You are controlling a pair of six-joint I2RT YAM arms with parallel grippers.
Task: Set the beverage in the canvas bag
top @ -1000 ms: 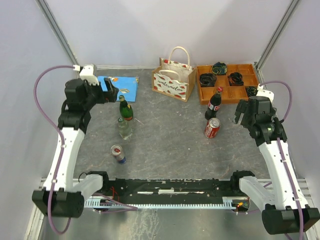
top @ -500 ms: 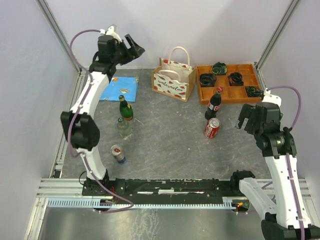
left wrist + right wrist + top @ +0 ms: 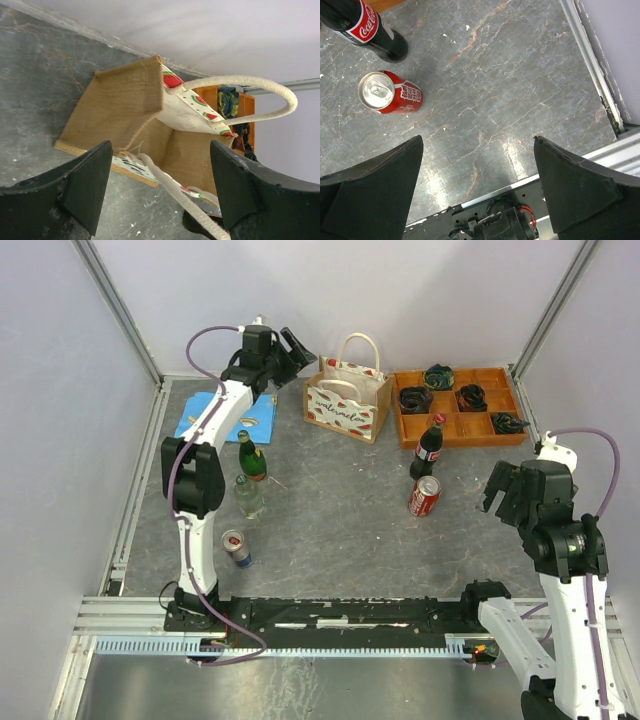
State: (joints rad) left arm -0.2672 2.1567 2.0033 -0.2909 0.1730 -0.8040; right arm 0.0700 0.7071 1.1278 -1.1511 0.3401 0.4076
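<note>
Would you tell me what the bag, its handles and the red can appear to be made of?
The bag looks like coarse tan woven fabric, jute or canvas, matte; the weave shows on its end panel. The handles look like cream twisted rope, probably cotton. The can seems aluminium: glossy red printed wall, bare silvery lid with a pull tab.

Grey table (image 3: 340, 525): canvas bag (image 3: 347, 406), orange tray (image 3: 462, 439)

One canvas bag (image 3: 345, 408), three bottles (image 3: 251, 458) (image 3: 249, 497) (image 3: 428, 452), two cans (image 3: 424, 496) (image 3: 237, 548), one orange tray (image 3: 460, 438), one blue packet (image 3: 195, 423)
</note>
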